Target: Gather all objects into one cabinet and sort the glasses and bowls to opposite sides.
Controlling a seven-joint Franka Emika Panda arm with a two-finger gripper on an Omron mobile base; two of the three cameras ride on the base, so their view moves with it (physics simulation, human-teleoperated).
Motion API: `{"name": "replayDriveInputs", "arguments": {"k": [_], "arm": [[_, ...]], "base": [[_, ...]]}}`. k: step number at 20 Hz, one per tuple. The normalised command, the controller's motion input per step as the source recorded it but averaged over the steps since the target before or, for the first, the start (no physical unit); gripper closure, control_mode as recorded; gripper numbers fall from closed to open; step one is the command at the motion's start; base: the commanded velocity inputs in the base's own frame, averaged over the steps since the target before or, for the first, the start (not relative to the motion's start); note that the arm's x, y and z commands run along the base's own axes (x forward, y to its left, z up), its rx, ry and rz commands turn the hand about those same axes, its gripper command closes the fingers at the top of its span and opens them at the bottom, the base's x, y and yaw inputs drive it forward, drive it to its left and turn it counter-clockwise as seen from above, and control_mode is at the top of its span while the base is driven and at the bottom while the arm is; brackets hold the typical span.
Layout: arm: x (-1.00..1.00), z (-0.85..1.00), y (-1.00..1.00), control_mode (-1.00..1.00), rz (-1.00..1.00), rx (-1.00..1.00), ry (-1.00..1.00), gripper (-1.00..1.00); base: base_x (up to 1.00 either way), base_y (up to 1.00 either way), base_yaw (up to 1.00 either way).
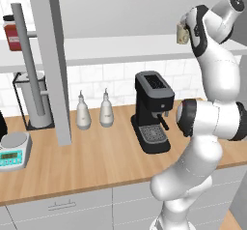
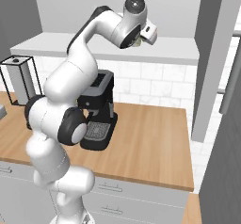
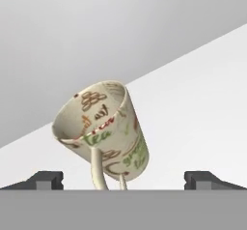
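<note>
- The beige handled mug (image 3: 103, 132) stands on the cabinet's white shelf board (image 3: 202, 108), printed with lettering, its handle turned toward your gripper (image 3: 123, 179).
- Both fingertips (image 3: 46, 179) sit far apart either side: jaws wide, gripping nothing.
- Judge it rigid, light, glazed and likely slippery; pinch across the body or rim, not the thin handle.

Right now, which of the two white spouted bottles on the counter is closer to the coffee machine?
The right-hand bottle in the left base view, next to the coffee machine. The other bottle stands by the grey upright panel.
</note>
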Motion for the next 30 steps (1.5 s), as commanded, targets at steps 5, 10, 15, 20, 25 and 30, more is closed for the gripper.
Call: {"name": "replayDriveInputs", "arguments": {"k": [5,10,15,20,25,30], "arm": [[0.04,-0.04,0.03,-1.00,0.01,0.05,-0.04,-1.00],[0.01,0.00,0.00,-1.00,0.00,0.02,-0.01,-1.00],[-0.16,0.00,0.05,-1.00,0.00,0.01,-0.04,-1.00],[-0.25,-0.01,0.17,-1.00,0.00,0.01,-0.05,-1.00],[0.12,-0.35,0.34,-1.00,0.01,0.05,-0.06,-1.00],[0.73,-0.59,0.34,-1.00,0.02,0.10,-0.02,-1.00]], "base": [[0.00,0.00,0.00],[0.00,0.00,0.00],[0.00,0.00,0.00],[0.00,0.00,0.00],[0.00,0.00,0.00],[0.00,0.00,0.00]]}}
